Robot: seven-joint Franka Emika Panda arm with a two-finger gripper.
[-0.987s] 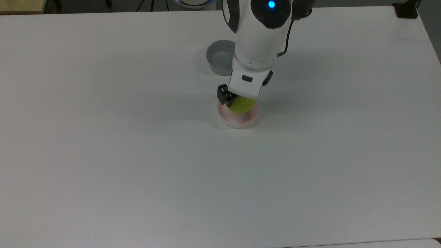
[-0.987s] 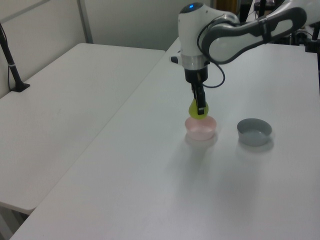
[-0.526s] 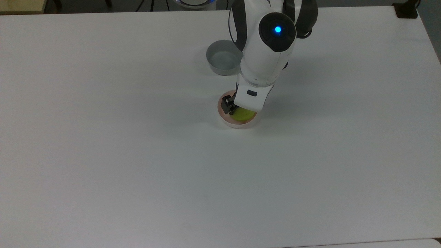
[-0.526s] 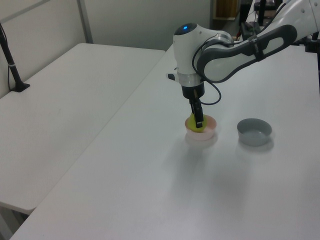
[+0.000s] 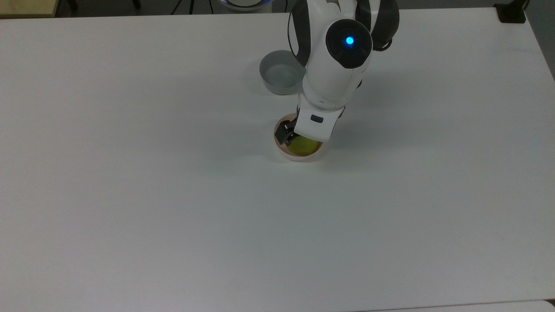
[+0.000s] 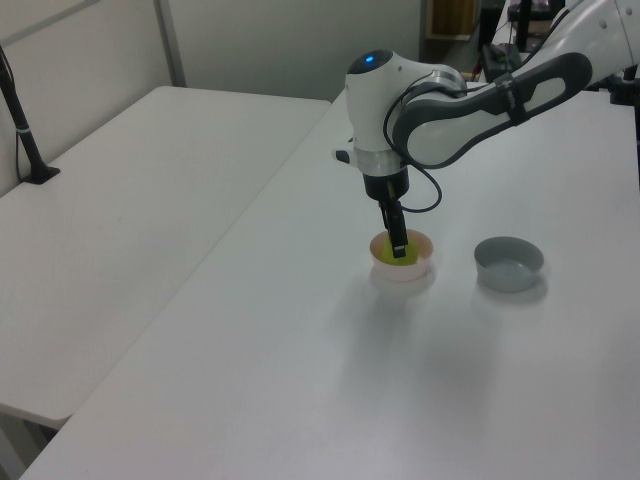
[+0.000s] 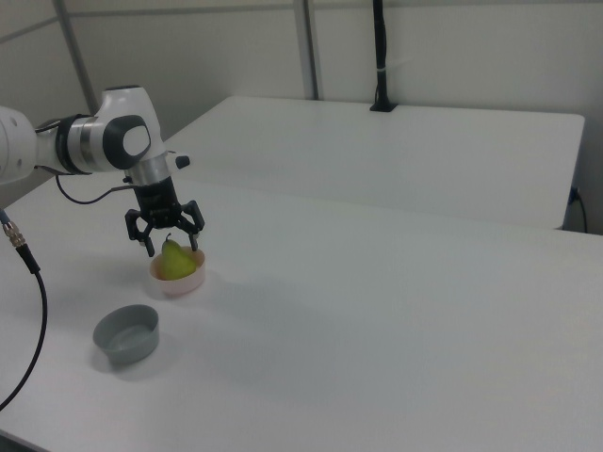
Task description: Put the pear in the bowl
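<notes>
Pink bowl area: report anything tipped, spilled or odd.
Nothing stands out. The pear sits in the pink bowl, stem up, with the open tool straddling it. The grey bowl stands upright, apart from it, on the table.

Lab: white tables (image 7: 424,282), partition walls (image 7: 452,47), cabled robot arm (image 7: 85,141).

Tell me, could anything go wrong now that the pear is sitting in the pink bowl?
Maybe. The gripper is open, but its fingers sit close on either side of the pear, so lifting off crooked could nudge the fruit over or drag it out. The pear also stands taller than the pink bowl, so a bump might tip it over the rim. The bowl looks light and could slide toward the grey bowl.
</notes>
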